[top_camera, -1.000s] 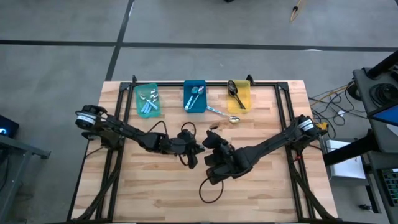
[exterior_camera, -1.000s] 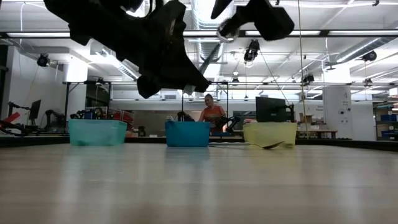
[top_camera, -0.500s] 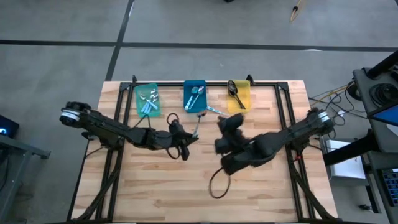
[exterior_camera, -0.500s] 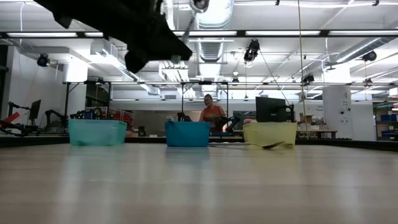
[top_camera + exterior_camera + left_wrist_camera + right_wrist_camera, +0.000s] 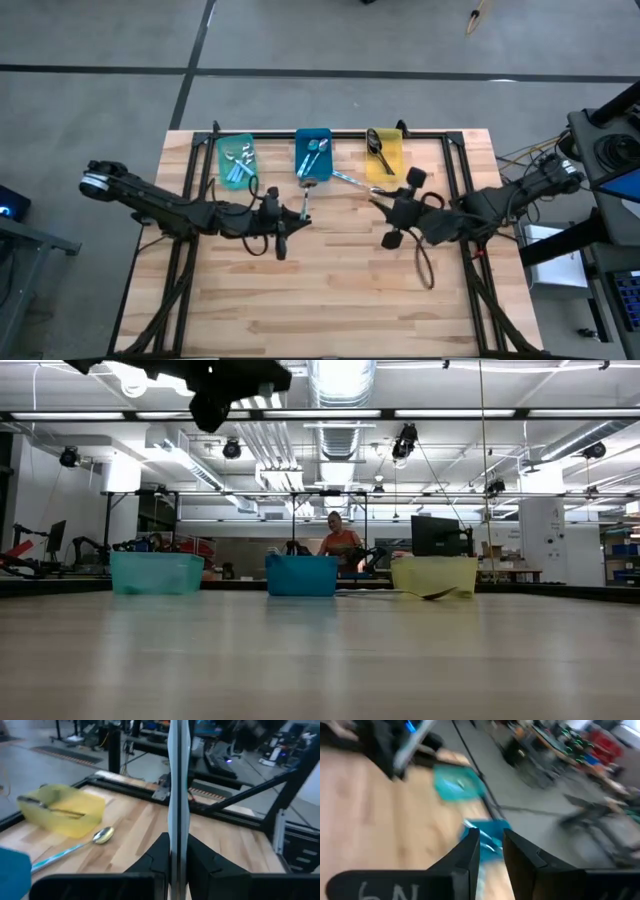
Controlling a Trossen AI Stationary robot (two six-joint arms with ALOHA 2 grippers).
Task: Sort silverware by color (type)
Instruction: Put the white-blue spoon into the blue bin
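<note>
My left gripper [image 5: 288, 216] is over the table's middle left, shut on a light-blue-handled spoon [image 5: 304, 200] that reaches toward the blue bin [image 5: 313, 153]. In the left wrist view that spoon [image 5: 175, 795] stands edge-on between the fingers. My right gripper [image 5: 388, 208] hangs right of centre, and its fingers stand a narrow gap apart [image 5: 491, 836] with nothing between them. Another spoon [image 5: 350, 180] with a silver bowl and a blue handle lies flat on the table between the blue and yellow bins. More spoons lie in the bins. My left gripper pinches the spoon's handle [image 5: 175, 837] between its two fingers. The fingers point nearly level toward the table's right and far side. The spoon juts out past the fingertips, edge-on, lifted clear of the table. The fingers hide the held end.
Three bins stand in a row along the far edge: teal [image 5: 237, 160], blue, and yellow [image 5: 385, 153], which holds a dark spoon [image 5: 50, 807]. Black frame rails [image 5: 330, 133] run along the table's far edge and sides. Bare wood lies in the near half. A person [image 5: 340, 540] sits beyond the table.
Both grippers were close together over the table's middle. My left gripper has since risen and drawn back toward the left edge, carrying the spoon. My right gripper has risen, pulled away toward the right edge, and rolled about its own axis.
</note>
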